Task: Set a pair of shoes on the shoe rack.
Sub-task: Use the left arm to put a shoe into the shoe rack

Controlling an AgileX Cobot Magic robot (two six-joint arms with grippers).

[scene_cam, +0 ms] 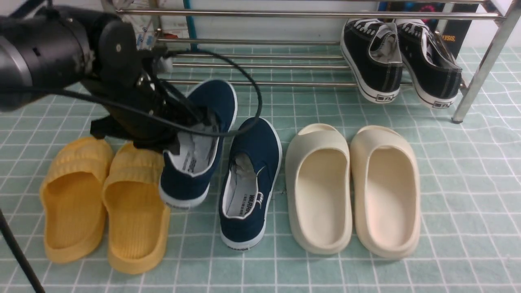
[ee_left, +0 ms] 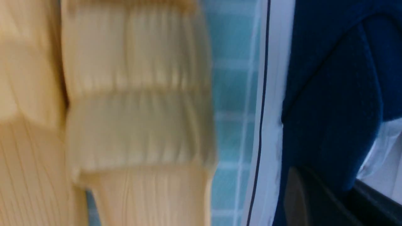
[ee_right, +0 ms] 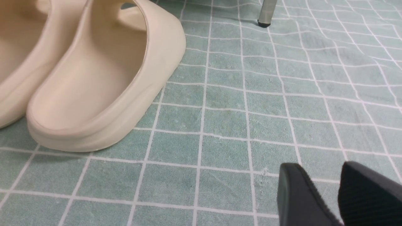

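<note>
One of two navy slip-on shoes with white soles lies on the green tiled mat in front of the shoe rack (scene_cam: 260, 61). My left gripper (scene_cam: 203, 122) is shut on the collar of the left shoe (scene_cam: 195, 158); this shoe hangs tilted in the air, its heel partly in front of a yellow slide. In the left wrist view one dark finger (ee_left: 298, 201) presses the outside of the navy shoe (ee_left: 329, 94) and the other is inside it. The right shoe (scene_cam: 250, 179) lies flat and untouched. My right gripper (ee_right: 318, 166) hovers low over bare mat, open and empty.
Two yellow slides (scene_cam: 101, 203) lie left of the navy pair, two cream slides (scene_cam: 354, 187) to the right. Two black sneakers (scene_cam: 401, 61) lean on the rack's right end. A rack leg (ee_right: 267, 12) stands beyond the cream slide (ee_right: 94, 78).
</note>
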